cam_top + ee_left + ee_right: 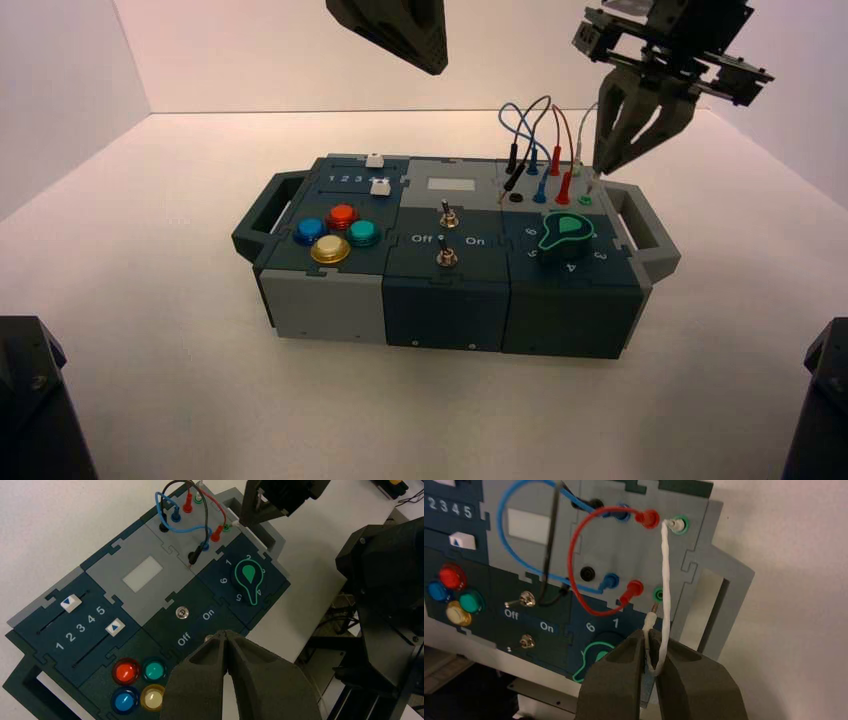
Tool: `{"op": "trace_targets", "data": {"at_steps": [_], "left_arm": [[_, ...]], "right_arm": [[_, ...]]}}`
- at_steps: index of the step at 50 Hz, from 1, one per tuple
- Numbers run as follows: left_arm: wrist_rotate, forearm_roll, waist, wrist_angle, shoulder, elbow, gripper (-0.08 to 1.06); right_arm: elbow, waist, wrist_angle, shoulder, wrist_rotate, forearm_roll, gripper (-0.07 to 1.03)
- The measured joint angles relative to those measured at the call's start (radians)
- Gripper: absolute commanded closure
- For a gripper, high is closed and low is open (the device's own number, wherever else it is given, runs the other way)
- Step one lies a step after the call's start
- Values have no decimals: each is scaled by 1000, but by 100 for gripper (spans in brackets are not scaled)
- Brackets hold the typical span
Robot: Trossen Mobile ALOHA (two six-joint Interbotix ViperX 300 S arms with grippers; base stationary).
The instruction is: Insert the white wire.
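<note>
Grey and dark panels form the top of the box (624,550), whose far right section carries two rows of sockets. In the far row, the green socket (686,525) contains one plug of the white wire (666,570); black, blue and red plugs fill the others. In the near row, the blue socket (609,581) and red socket (636,587) contain plugs of their own colours. The near black socket (587,573) stands uncovered, the black wire's loose plug (195,557) apart from it. The right gripper (651,639), over the box's right side, is closed on the white wire's other plug (650,622), its metal pin (654,608) at the near green socket (658,594); whether it has entered cannot be told. The left gripper (225,633), raised above the box, is fully closed and holds nothing. Lettering: "1 2 3 4 5" between the sliders (115,627); "Off" and "On" by the switches (527,599); numerals, including "6" and "1", around the knob (248,575).
</note>
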Motion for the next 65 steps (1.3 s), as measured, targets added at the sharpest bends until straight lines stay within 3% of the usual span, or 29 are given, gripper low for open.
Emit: {"op": "trace_targets", "data": {"at_steps": [65], "left_arm": [[0,2,0,0,-2,0,101]], "right_arm": [[2,0,-5,-17,2,2,99]]}}
